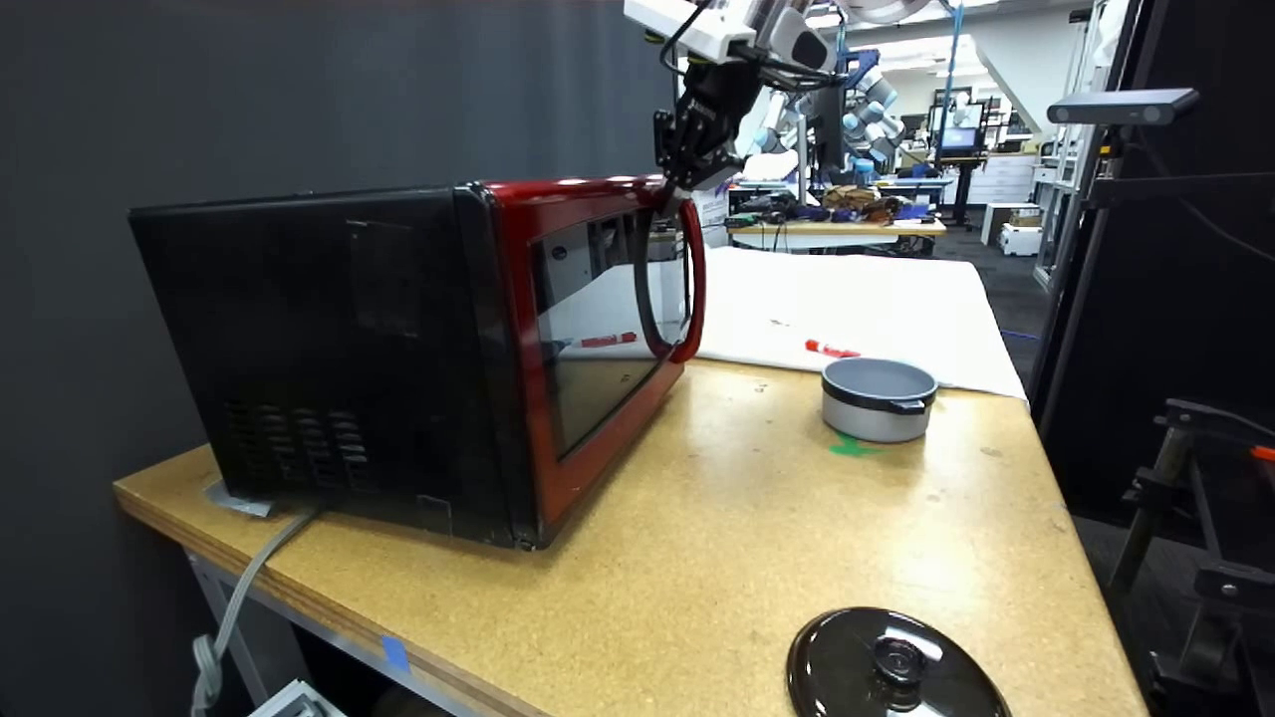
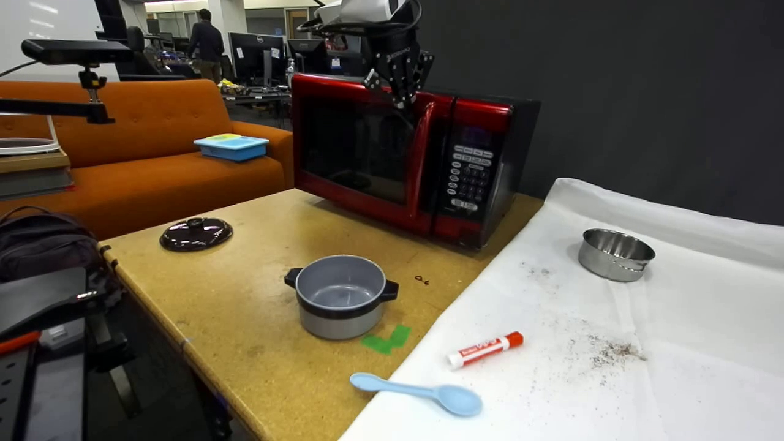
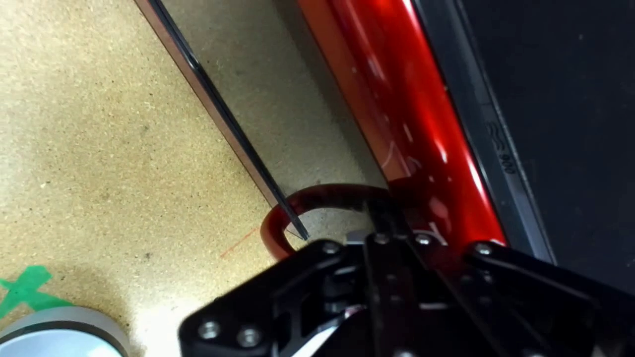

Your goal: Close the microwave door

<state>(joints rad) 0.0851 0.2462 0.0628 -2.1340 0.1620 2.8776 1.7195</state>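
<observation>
Black jaws sit closed together at the tip of the gripper (image 2: pixel 402 103), by the top of the red handle (image 2: pixel 420 162); I cannot tell whether they touch it. Behind the handle, the microwave door (image 2: pixel 355 147) lies flush, or nearly so, with the front of the microwave (image 1: pixel 319 319). Farther out, on the tan table (image 2: pixel 245 291), sit a grey pot (image 2: pixel 339 300) and a dark lid (image 2: pixel 196 234).

On the counter (image 2: pixel 239 306), a grey pot (image 2: pixel 340 322) stands beside green tape (image 2: pixel 388 340), well apart from a dark, glossy lid (image 2: pixel 196 236). A red-and-white marker (image 2: pixel 486 350) and a steel pan (image 2: pixel 606 262) rest on the white sheet (image 2: pixel 704 380); a light blue spoon (image 2: pixel 422 391) crosses its edge. Far behind, a person (image 2: pixel 207 44) stands, seemingly turned away.
</observation>
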